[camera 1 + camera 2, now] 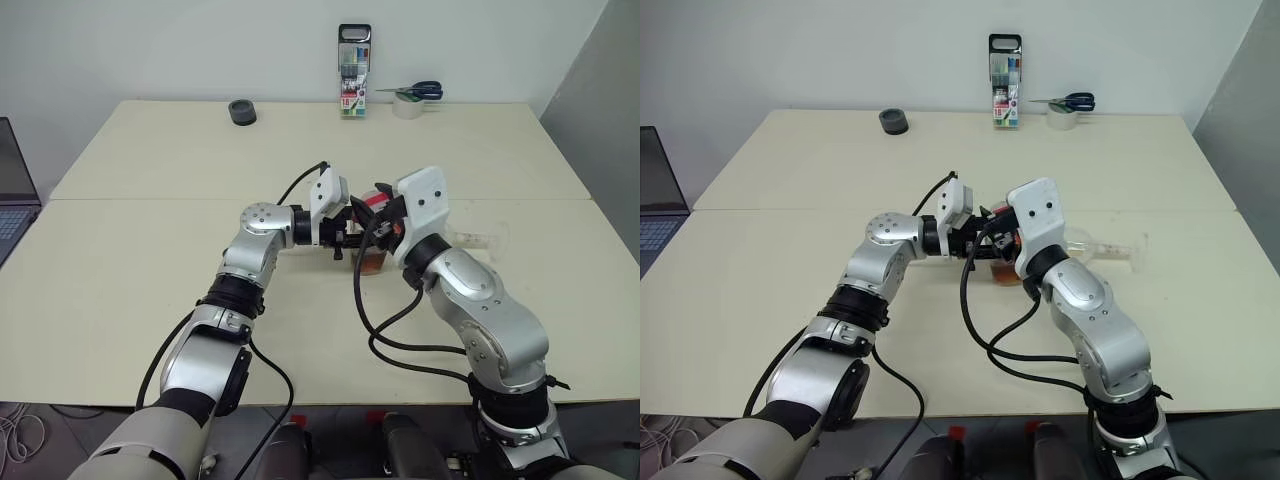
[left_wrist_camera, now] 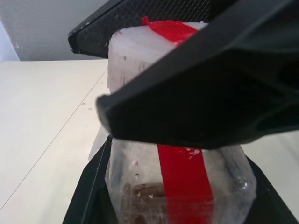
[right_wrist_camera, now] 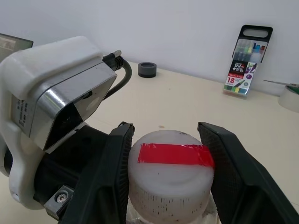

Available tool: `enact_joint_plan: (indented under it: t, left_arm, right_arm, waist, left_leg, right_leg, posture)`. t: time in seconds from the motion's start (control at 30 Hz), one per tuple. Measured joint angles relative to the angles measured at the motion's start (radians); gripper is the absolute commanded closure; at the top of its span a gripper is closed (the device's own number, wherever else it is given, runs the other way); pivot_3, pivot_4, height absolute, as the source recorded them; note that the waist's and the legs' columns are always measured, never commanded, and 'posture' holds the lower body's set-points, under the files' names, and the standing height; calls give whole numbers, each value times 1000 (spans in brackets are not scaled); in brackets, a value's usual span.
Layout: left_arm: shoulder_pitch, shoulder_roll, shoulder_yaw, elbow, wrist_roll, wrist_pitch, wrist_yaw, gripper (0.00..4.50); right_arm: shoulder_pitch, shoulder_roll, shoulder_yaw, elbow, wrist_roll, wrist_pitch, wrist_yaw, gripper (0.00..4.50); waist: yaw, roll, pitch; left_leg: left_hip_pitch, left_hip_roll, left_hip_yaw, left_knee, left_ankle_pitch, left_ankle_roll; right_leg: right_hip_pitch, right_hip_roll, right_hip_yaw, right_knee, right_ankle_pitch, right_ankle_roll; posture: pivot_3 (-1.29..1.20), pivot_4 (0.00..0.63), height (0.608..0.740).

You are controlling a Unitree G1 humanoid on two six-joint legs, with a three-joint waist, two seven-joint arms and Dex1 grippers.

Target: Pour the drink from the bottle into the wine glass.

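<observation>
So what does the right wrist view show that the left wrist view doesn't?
Right wrist view alone: the marker set, the black tape roll and the white tape roll at the far side of the table, plus the top of the cap between the right gripper fingers, which sit at its sides.

Left wrist view alone: the bottle body with reddish-brown drink low inside, held by the left gripper.

Both: the white cap with its red tape strip, and the right gripper's fingers on it.
</observation>
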Motion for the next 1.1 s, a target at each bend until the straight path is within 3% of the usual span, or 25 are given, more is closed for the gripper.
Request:
enact_joint_plan:
  t: [0.2,0.27,0.3,0.53,0.8,1.1]
  left_arm:
    - [0,27,-4,-12,-6,-11,-56,2719]
    - [1,25,-12,-16,-5,-5,-65,2721]
    - [1,25,-16,-16,-4,-2,-65,2721]
    - [3,29,-14,-21,-5,4,-49,2737]
    - [1,38,-4,-21,-10,18,-49,2738]
    - [-25,37,2,-9,-10,44,-59,2738]
  right_arm:
    - [-236,-269,-16,337,168,-174,579,2603]
    - [-272,-294,-16,394,189,-172,670,2603]
    - [-278,-299,-16,410,199,-170,692,2253]
    - [-244,-285,-54,373,232,-100,644,0]
    - [-117,-248,-153,83,252,4,413,0]
    - [-93,-196,-90,73,150,-34,281,0]
  waist:
    - [-5,0,0]
    - [-5,0,0]
    - [-5,0,0]
    - [0,0,0]
    - [1,0,0]
    - [1,0,0]
  left_leg:
    - [3,1,-1,-1,0,1]
    - [2,1,-1,-1,0,1]
    - [2,1,-1,-1,0,1]
    - [0,1,-1,0,1,-1]
    - [0,1,-2,0,1,-1]
    - [0,0,-1,0,1,-1]
  right_leg:
    - [2,1,-1,0,0,0]
    - [2,1,-1,0,0,0]
    - [2,1,-1,0,0,0]
    - [1,-1,-1,0,0,0]
    - [0,-1,-1,1,0,0]
    - [0,0,-1,1,0,0]
  posture:
    - [0,150,740]
    - [0,150,740]
    - [0,150,740]
    - [0,150,740]
    - [0,150,740]
    - [0,150,740]
